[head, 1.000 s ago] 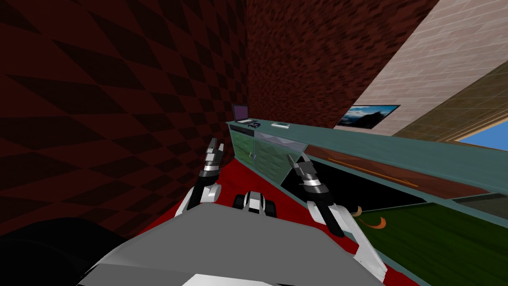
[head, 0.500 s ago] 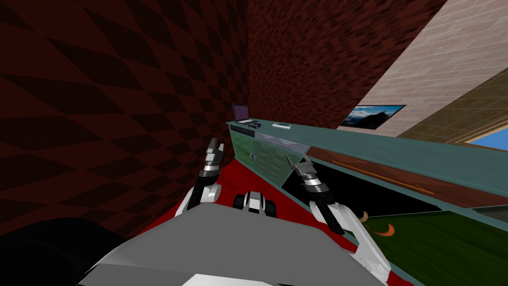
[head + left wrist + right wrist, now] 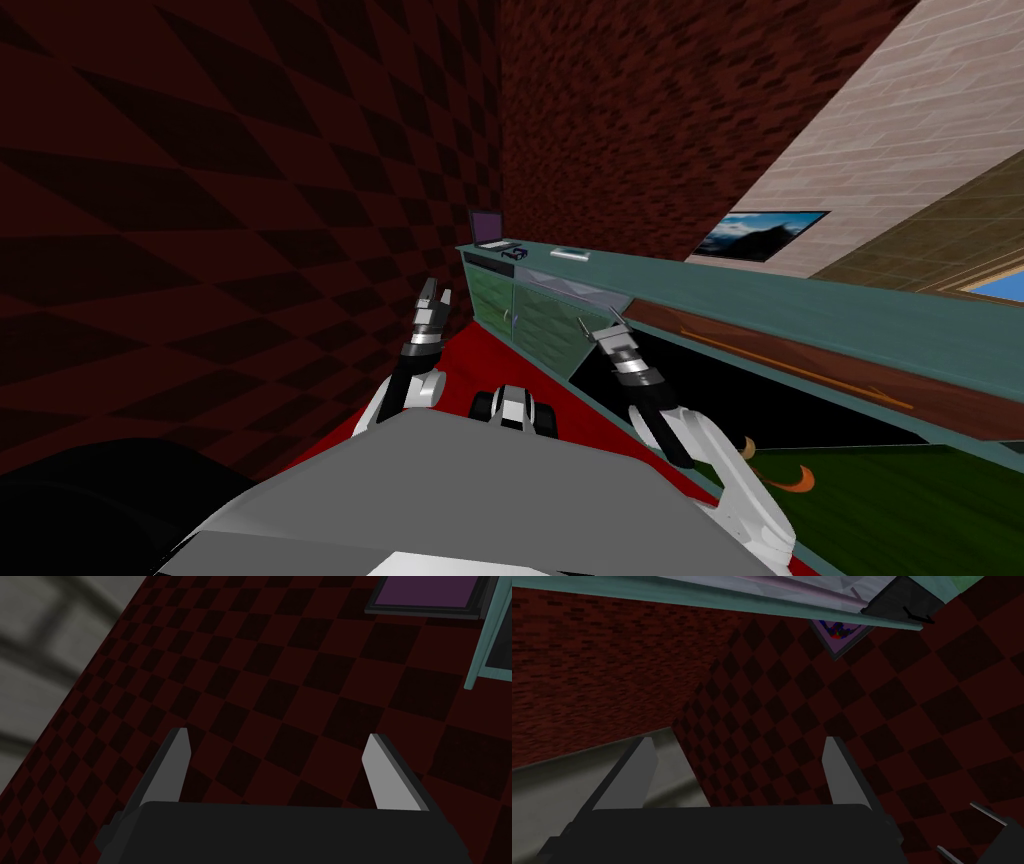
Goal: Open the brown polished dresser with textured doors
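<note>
The dresser [image 3: 800, 308] — teal-framed, with green textured doors [image 3: 535, 318] — runs from the centre of the head view to its right edge. The right hand [image 3: 598, 325], fingers spread and holding nothing, hovers just beside a door's edge, next to a black area [image 3: 720, 390] inside the dresser. The left hand [image 3: 436, 292], also released, sits left of centre — apart from the dresser.

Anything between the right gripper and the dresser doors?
Nothing visible. The right gripper, open, hangs close by the dresser, beside its green textured doors and a black opening. No object lies between. The left gripper, open, is off toward the checkered wall.
</note>
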{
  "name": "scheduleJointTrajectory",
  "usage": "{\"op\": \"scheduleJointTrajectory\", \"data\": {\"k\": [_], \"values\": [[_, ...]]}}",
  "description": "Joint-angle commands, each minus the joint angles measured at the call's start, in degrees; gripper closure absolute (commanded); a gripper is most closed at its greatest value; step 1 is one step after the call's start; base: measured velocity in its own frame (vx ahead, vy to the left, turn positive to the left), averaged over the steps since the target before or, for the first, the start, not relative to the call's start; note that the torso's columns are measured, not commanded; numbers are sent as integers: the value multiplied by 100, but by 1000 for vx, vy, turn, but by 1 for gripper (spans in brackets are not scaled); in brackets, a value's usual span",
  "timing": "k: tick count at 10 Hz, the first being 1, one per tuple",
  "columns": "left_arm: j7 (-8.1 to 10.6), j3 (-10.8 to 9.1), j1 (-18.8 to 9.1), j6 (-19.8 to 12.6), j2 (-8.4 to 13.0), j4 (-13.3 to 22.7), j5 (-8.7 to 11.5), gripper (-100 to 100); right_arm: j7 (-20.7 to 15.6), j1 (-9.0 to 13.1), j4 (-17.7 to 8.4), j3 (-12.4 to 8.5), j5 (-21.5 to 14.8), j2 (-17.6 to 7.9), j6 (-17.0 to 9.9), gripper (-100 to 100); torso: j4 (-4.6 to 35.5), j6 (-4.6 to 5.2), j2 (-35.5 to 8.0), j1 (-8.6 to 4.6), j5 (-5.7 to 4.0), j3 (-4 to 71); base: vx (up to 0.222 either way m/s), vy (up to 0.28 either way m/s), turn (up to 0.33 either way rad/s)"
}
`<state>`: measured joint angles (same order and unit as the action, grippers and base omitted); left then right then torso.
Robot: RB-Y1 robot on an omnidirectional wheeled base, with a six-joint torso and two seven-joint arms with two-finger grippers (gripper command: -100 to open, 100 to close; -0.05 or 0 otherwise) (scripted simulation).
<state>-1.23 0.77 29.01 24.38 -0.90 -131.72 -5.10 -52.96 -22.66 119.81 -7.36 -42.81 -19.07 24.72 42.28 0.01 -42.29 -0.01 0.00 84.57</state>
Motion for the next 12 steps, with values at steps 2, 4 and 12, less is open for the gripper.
{"op": "scheduleJointTrajectory", "data": {"k": [2, 4, 12], "values": [[0, 0, 0, 0, 0, 0, 0, 0, -547, 55, -132, -124, -453, -186, -47, -100, 1, -1, -3, 1, 0, -2, 35, 3, 15], [0, 0, 0, 0, 0, 0, 0, 0, -824, 81, -196, -176, -657, -268, -65, -100, 0, -1, 0, 1, 0, 0, 36, 3, 16], [0, 0, 0, 0, 0, 0, 0, 0, -1933, 188, -447, -397, -1524, -642, -138, -100, 1, -1, -2, 1, 0, -1, 40, 4, 16]]}}
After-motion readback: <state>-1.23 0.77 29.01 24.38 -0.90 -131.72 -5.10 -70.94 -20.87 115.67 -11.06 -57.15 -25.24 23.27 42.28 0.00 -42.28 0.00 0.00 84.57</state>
